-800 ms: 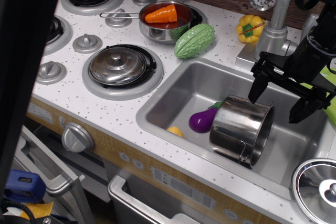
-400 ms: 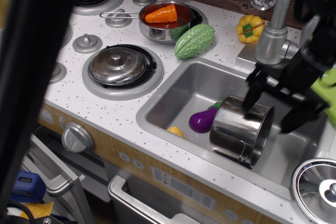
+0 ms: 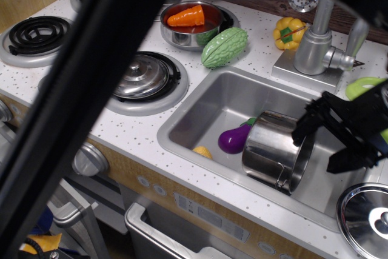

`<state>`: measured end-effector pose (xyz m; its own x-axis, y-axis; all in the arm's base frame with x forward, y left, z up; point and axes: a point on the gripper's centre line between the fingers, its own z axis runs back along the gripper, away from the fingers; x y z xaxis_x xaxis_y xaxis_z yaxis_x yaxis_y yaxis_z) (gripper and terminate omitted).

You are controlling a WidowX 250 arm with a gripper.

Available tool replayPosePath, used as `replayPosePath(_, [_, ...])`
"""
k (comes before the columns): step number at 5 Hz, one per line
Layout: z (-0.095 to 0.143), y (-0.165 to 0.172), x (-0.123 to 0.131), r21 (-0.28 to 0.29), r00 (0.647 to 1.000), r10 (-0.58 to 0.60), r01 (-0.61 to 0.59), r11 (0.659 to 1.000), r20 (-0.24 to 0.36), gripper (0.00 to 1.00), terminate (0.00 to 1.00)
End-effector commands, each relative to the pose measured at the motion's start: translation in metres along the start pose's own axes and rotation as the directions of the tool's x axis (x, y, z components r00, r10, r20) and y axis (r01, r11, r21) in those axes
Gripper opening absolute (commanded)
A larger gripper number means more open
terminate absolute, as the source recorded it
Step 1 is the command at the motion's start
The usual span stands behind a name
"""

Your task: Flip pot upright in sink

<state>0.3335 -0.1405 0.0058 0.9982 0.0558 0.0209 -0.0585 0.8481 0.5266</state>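
Note:
The shiny steel pot [image 3: 276, 151] lies on its side in the grey sink [image 3: 225, 102], its open mouth facing right. A thin wire loop handle shows at its lower right rim. My black gripper [image 3: 320, 142] is open at the pot's mouth, one finger [image 3: 307, 124] at the upper rim, the other finger [image 3: 348, 161] to the right of the rim. Nothing is held. A purple eggplant [image 3: 235, 139] lies against the pot's left side.
A yellow piece [image 3: 203, 151] lies at the sink's front. A steel lid [image 3: 367, 216] rests at the right front corner. The faucet [image 3: 316, 43], a yellow pepper [image 3: 288, 32] and a green gourd [image 3: 225, 47] stand behind the sink. The arm's dark link crosses the left foreground.
The gripper has dropped lower and toward the front, down to the pot's mouth. The dark arm link has swung across the left of the view. The pot has not moved.

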Motion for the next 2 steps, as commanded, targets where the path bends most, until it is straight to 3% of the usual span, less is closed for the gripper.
replayPosePath(1, [0.0102, 0.0126, 0.0063, 0.094, 0.998, -0.023, 0.018, 0.995, 0.061, 1.00, 0.00])
replayPosePath(2, [0.0042, 0.0180, 0.0058, 0.109, 0.996, -0.041, 0.032, 0.994, 0.081, 1.00, 0.00])
